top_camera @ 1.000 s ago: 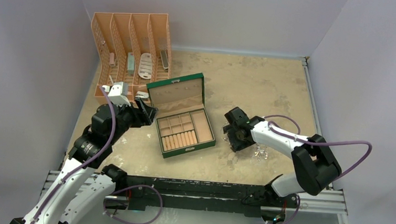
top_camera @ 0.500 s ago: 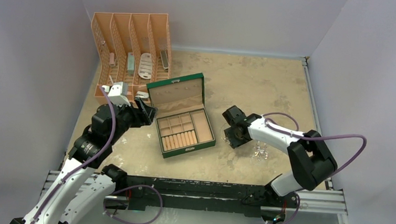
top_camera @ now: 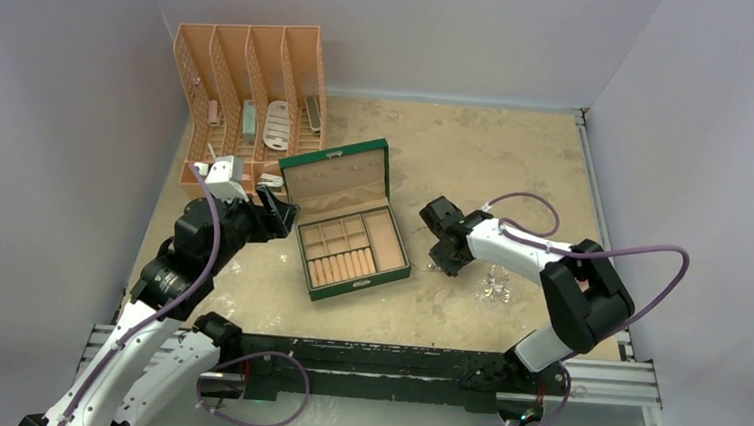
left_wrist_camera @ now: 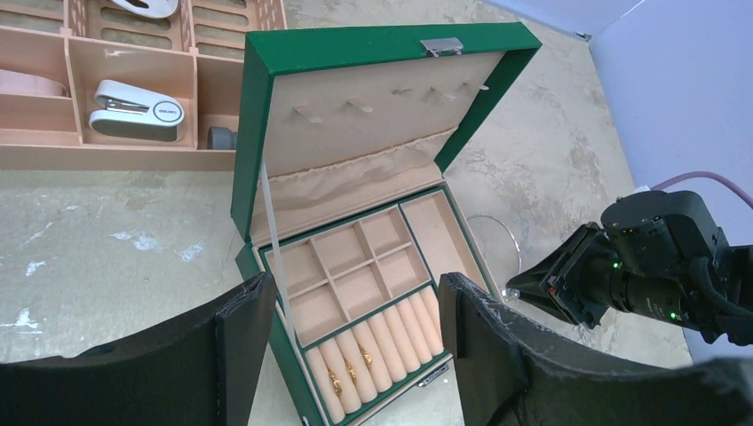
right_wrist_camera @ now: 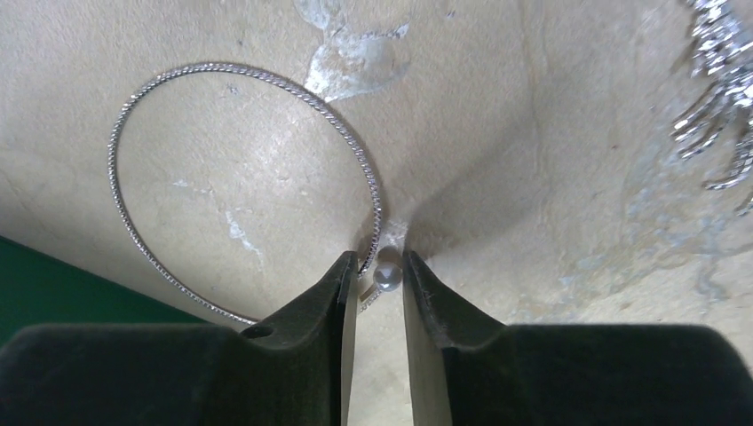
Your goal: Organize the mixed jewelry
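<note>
Left end effector (left_wrist_camera: 355, 288) hangs wide open. Just ahead of it, the open green box (left_wrist_camera: 257, 133) holds gold rings (left_wrist_camera: 351, 373). Right end effector (right_wrist_camera: 379, 266) is narrowed, closing on the thin hoop (right_wrist_camera: 204, 65) at its bead on the table (right_wrist_camera: 533, 177). The chain cluster (right_wrist_camera: 724, 53) lies ahead to its right.

A mottled beige table (top_camera: 518, 153) spreads under the right fingers (right_wrist_camera: 302, 346), plain, evenly lit lavender walls (top_camera: 415, 35) rising beyond and beside them.

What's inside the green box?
Gold rings sit in the padded rolls of the green box; the square pockets look bare. The left tool hides its near corners.
</note>
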`<state>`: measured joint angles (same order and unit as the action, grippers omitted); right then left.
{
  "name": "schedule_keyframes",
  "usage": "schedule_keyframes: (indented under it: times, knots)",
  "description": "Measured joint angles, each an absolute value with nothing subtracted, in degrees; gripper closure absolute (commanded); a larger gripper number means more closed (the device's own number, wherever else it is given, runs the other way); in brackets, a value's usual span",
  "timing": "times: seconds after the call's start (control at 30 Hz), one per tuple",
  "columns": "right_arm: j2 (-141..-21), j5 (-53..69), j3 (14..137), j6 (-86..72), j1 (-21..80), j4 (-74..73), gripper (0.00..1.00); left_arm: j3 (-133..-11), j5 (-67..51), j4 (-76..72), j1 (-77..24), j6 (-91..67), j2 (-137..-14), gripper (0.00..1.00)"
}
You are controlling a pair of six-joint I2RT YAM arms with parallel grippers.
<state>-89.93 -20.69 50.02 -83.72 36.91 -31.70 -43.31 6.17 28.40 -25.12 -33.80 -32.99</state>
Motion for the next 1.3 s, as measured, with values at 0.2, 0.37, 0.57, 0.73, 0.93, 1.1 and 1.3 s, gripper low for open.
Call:
schedule_keyframes:
  times: [0.2,0.37,0.57,0.73,0.93,1.1,1.3]
  knots:
    - [-89.8,-23.2,52.0,-80.9,36.9,-34.0,0.39,-43.3,6.2,28.4,-25.1,-33.8,-33.0,0.33]
    - [-90.0,-23.2,54.1,-81.4,36.9,-35.6,0.36,-43.3,6.2,28.4,-25.1,-33.8,-33.0,0.33]
    - [-91.0,-21.9,54.7,-84.1,38.0,-36.6,0.43,-43.3,6.2,28.5,-25.1,-33.8,-33.0,0.33]
    - [-91.8,-21.4,54.7,-88.1,39.9,-38.2,0.48,-43.3,6.2,28.5,-25.1,-33.8,-33.0,0.33]
    - [-94.0,-21.4,54.9,-91.1,40.6,-38.3,0.53,-43.3,6.2,28.8,-25.1,-33.8,-32.7,0.33]
    - [-95.5,-21.6,56.5,-92.4,40.6,-38.7,0.64,-43.3,6.2,28.8,-25.1,-33.8,-32.6,0.33]
    - [-95.5,-21.6,56.5,-93.2,40.6,-38.8,0.79,-43.3,6.3,28.8,-25.1,-33.8,-32.6,0.33]
